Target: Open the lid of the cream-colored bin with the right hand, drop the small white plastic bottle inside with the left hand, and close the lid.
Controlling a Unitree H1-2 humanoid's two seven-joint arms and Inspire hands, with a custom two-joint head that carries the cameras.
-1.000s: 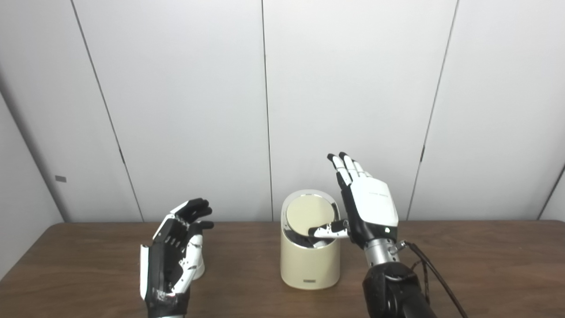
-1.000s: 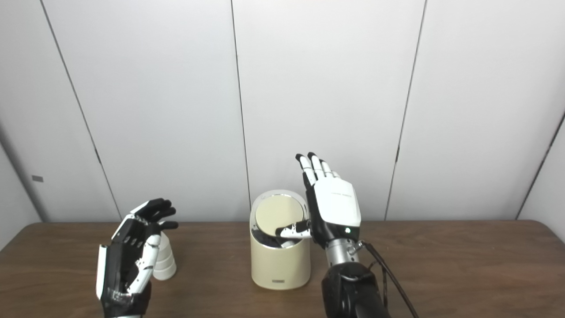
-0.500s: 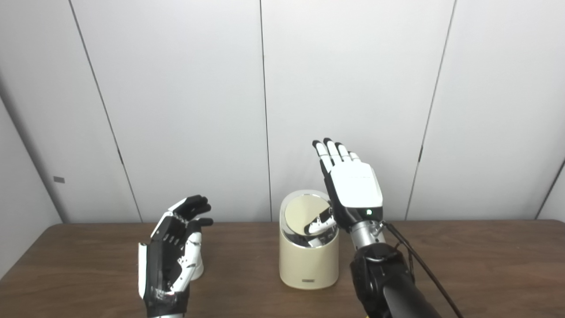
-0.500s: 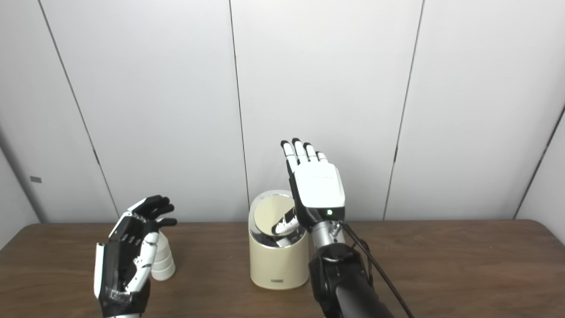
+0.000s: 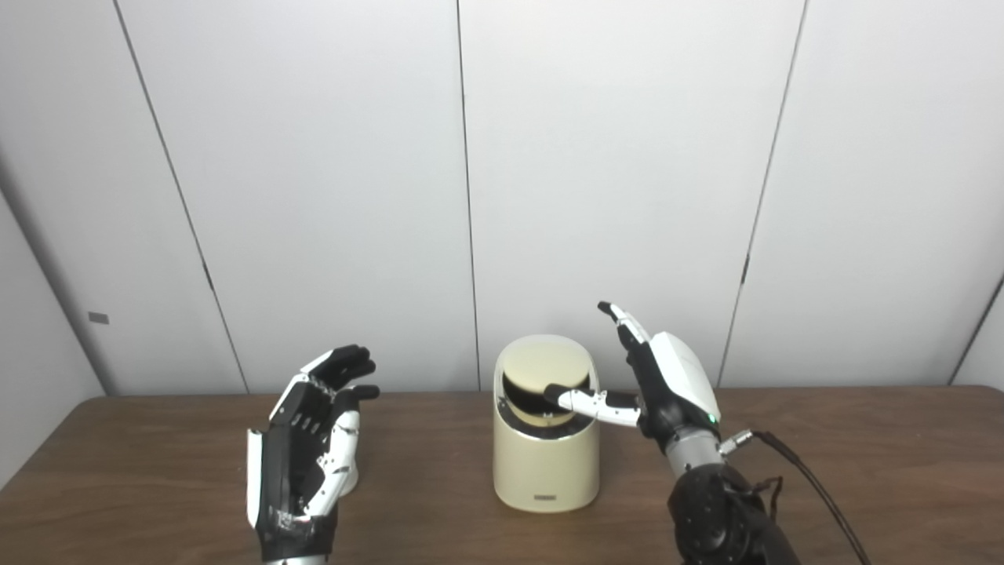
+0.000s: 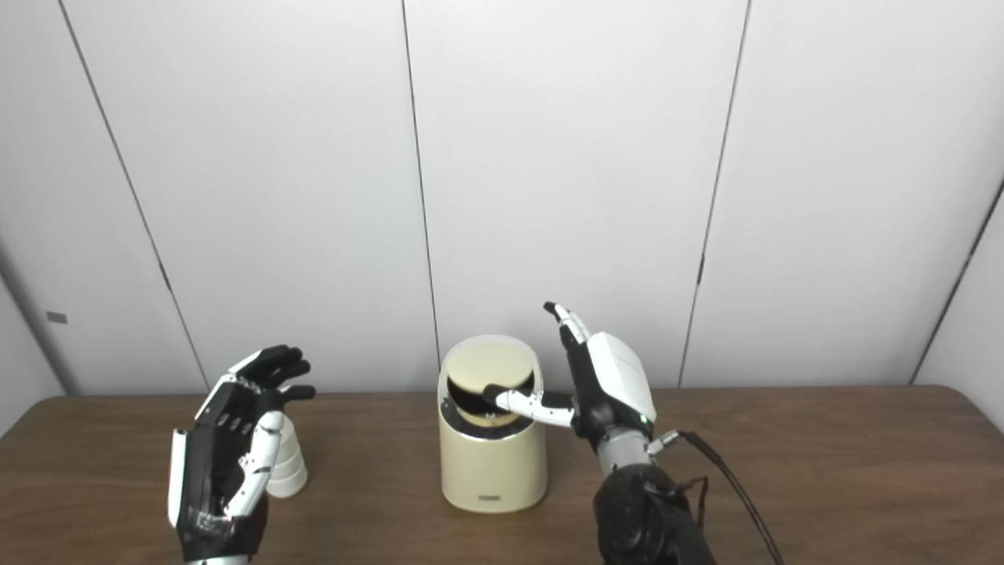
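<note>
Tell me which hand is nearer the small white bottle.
Left. The left hand stands open right in front of the white bottle, partly hiding it. The right hand is across the cream bin, thumb at its lid.

Cream bin (image 6: 492,463), white bottle (image 6: 287,468), brown wood-grain table (image 6: 823,471)

Bright, even light; slightly soft focus.

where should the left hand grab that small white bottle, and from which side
Around its ribbed middle, coming from the side where the left hand already waits, open, close beside it. The small white plastic bottle stands upright on the table and tapers toward the top, so a wrap from the side across the wider lower body would probably hold better than a pinch at the narrow top.
</note>
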